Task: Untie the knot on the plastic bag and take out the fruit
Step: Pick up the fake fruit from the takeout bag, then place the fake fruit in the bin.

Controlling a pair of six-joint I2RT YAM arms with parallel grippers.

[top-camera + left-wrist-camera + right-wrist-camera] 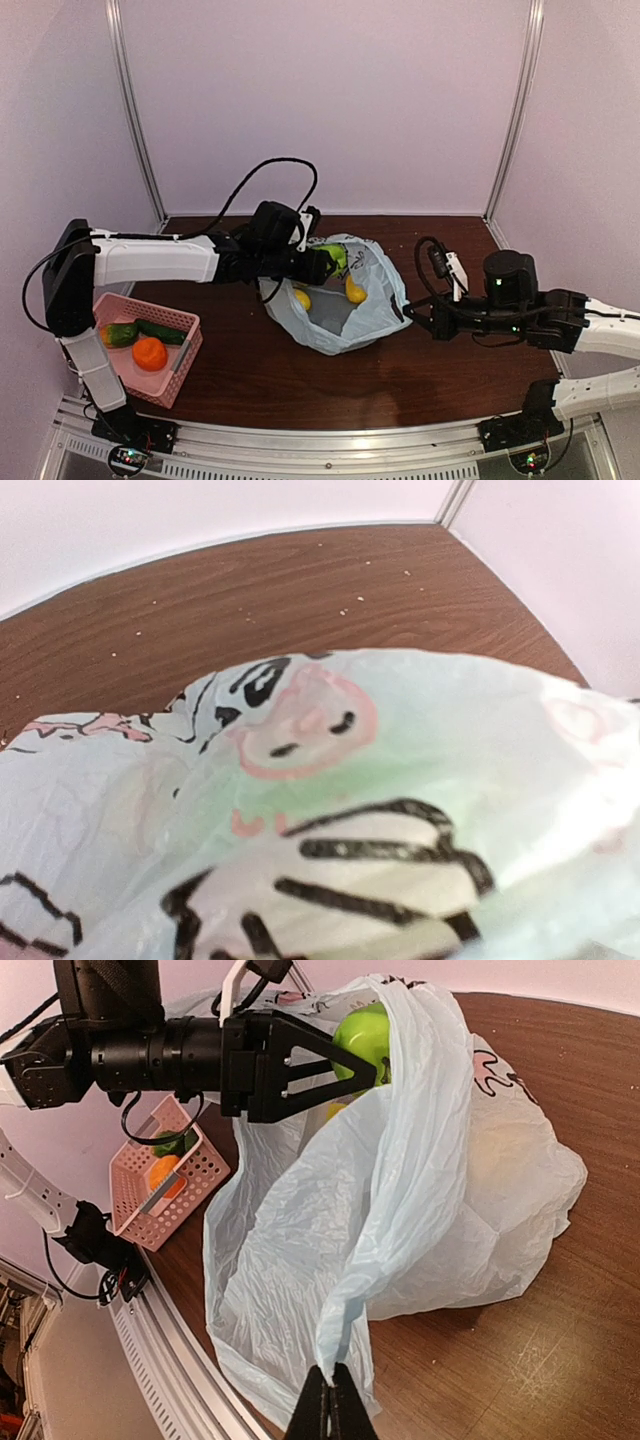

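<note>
A pale blue plastic bag (450, 1210) sits open in the middle of the desk (260, 370), with no knot showing at its mouth. The left jaws, spread wide, grip a green fruit (362, 1030) at the bag's mouth. The right jaws are pinched shut on a stretched strip of the bag's edge. Two yellow fruits (354, 292) lie inside. A pink basket (185, 345) by the left arm's base holds an orange (149, 353) and a cucumber (160, 332). Thin plastic drapes against the green fruit, so lifting could snag the bag and drag it along, spilling the yellow fruits. The round fruit might also slip from so wide a grip.
</note>
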